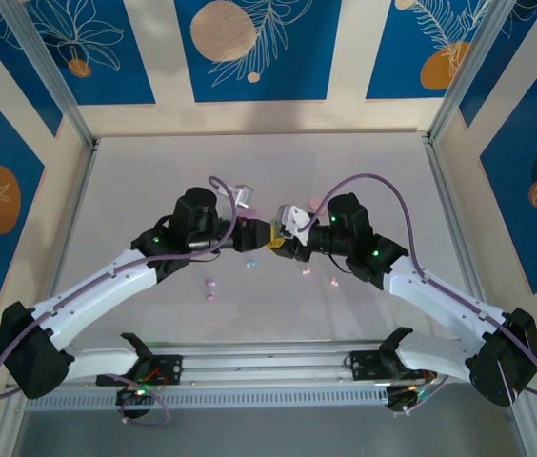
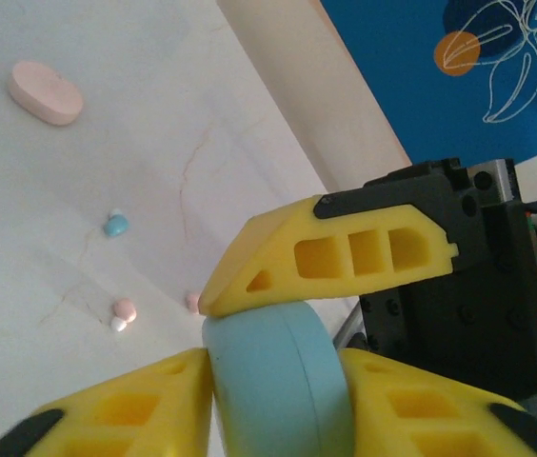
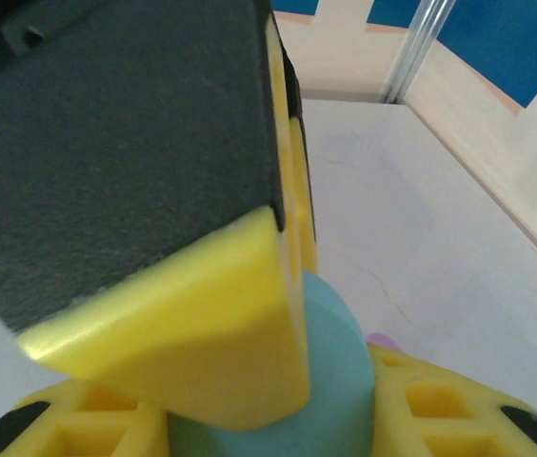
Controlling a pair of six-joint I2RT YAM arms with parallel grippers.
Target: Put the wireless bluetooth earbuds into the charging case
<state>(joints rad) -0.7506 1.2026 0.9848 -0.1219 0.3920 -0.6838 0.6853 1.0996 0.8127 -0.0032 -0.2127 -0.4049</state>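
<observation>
One light blue case (image 2: pixel 268 367), clamped by left gripper (image 2: pixel 273 390) and right gripper (image 3: pixel 288 433); I count one peach case (image 2: pixel 45 92), five earbuds (image 2: pixel 115 225).

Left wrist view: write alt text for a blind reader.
The left tool clamps a light blue rounded plastic case, the right tool's yellow finger touching its top. A peach pebble-shaped case and tiny earbuds lie beyond.

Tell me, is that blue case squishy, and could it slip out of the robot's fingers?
Probably stiff, not squishy: the blue case shows no dent where the left gripper and right gripper pinch it. Its sides look smooth and curved, so it might slip if squeezed off-centre. Set down on its rounded edge, it would likely roll or tip.
</observation>
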